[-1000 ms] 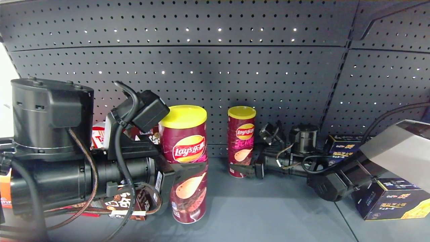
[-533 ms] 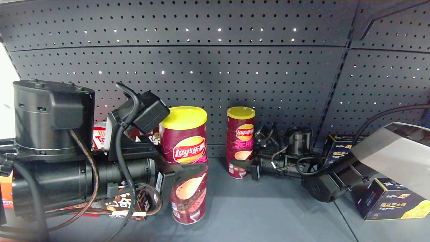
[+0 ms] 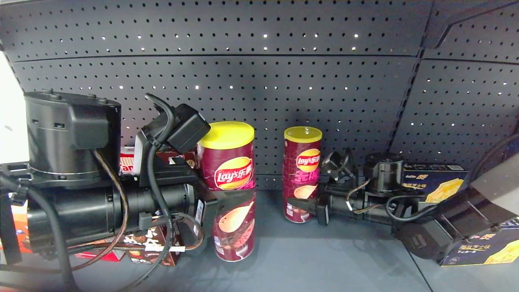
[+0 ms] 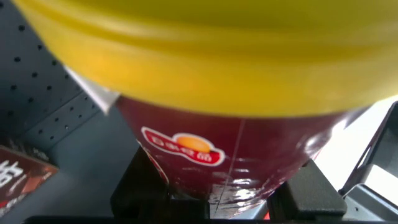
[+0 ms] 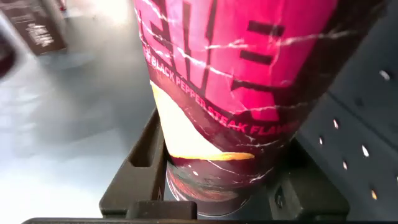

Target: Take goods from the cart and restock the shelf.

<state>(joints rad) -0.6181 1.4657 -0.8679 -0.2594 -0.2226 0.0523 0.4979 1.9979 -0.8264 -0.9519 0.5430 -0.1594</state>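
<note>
Task stage: placement phase. Two cans stand upright over the shelf board (image 3: 324, 259), each gripped by one arm. Judged from this, delivery to the shelf is largely done and release is not yet done.
Left can (image 3: 229, 170): centre-left of the head view, yellow lid up, forward of the back panel (image 3: 284, 81). Its base is at or just above the shelf board; contact cannot be confirmed.
Right can (image 3: 302, 162): centre of the head view, farther back and close to the back panel. Its base appears to sit on the shelf board.
Spacing: the two cans are apart, with bare board between them.
Left gripper (image 3: 233, 196): jaws closed onto the left can at mid-height, one finger crossing the front of its label. The left wrist view shows the same can (image 4: 217, 155) seated between the fingers.
Right gripper (image 3: 302, 202): jaws closed onto the lower part of the right can. The right wrist view shows that can (image 5: 217, 93) held between both fingers.
Neighbouring stock: dark blue boxes (image 3: 438, 182) at right; a brown snack box (image 3: 154, 247) at lower left.
Remaining work: open both grippers, withdraw the arms without tipping the cans. Whether goods remain in the cart cannot be judged.
</note>
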